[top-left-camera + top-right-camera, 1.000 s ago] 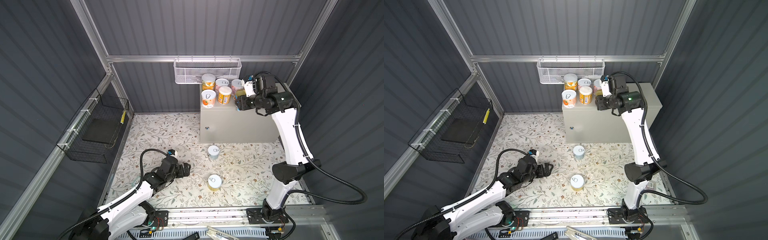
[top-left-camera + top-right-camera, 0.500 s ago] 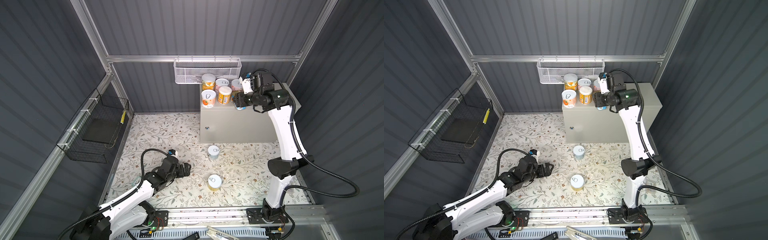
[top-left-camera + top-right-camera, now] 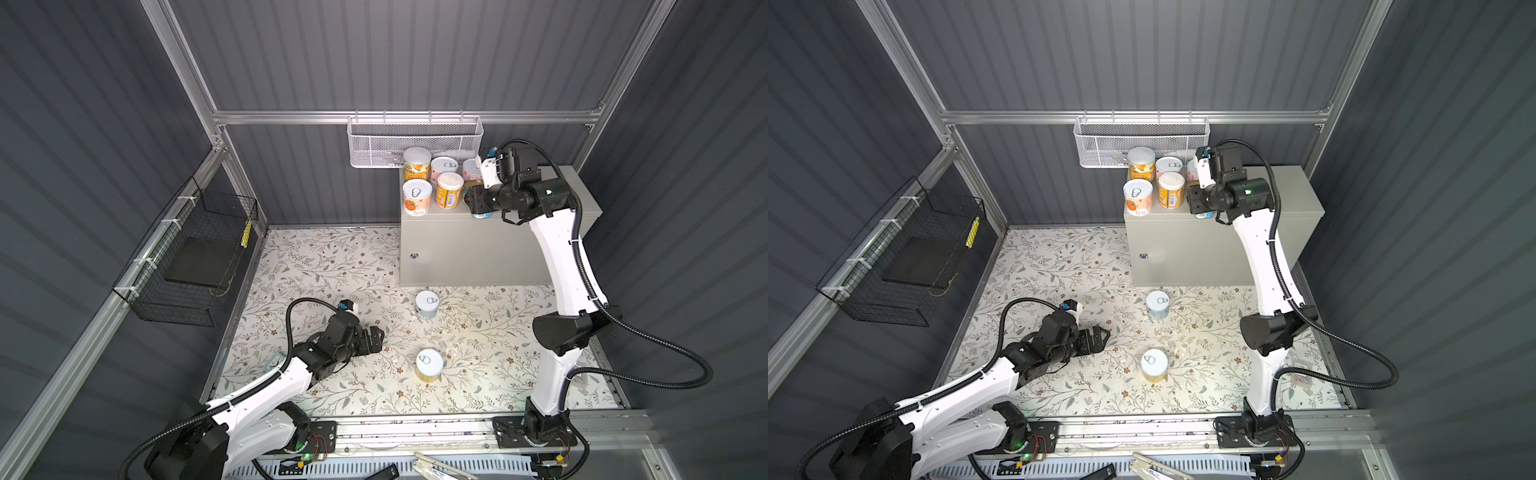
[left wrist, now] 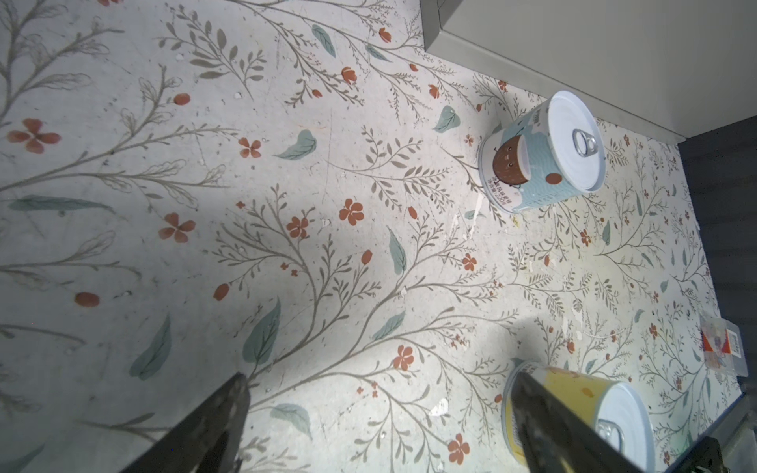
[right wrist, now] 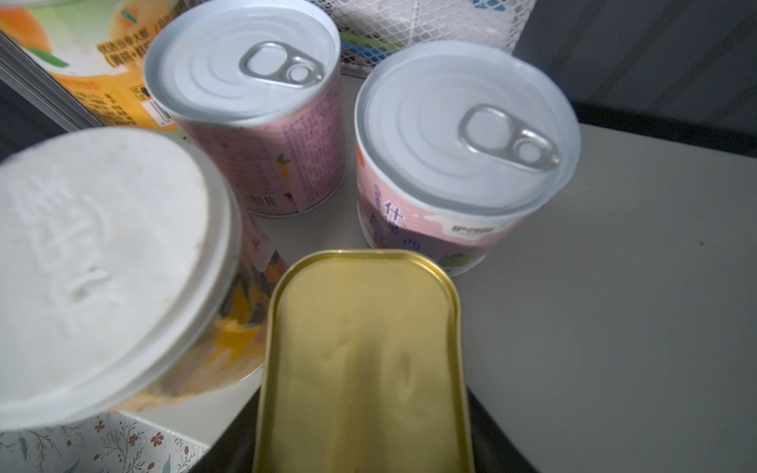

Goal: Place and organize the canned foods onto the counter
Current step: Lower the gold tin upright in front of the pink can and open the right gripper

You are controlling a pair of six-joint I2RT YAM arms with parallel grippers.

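Observation:
My right gripper point(image 3: 476, 200) point(image 5: 364, 426) is shut on the flat gold-topped tin point(image 5: 364, 360), holding it over the front of the counter point(image 3: 478, 253) beside a white-lidded can point(image 3: 449, 190) point(image 5: 102, 254). Several other cans stand there too: two pink point(image 5: 245, 82) point(image 5: 463, 131) and two orange point(image 3: 417, 164) point(image 3: 417, 198). A pale-blue can point(image 3: 427, 304) point(image 4: 540, 155) and a yellow can point(image 3: 429, 365) point(image 4: 622, 413) stand on the floral floor. Left of them, my left gripper point(image 3: 376, 336) point(image 4: 381, 426) hangs low over the floor, open and empty.
A white mesh basket point(image 3: 415, 141) hangs on the back wall just behind the counter's cans. A black wire basket point(image 3: 195, 257) is fixed to the left wall. The right half of the counter top point(image 3: 573, 187) is bare. A small packet point(image 4: 721, 344) lies near the floor's edge.
The right arm's wrist moved slightly left and toward the back, with the gold-topped tin still gripped near the white-lidded can. The left arm has stayed put.

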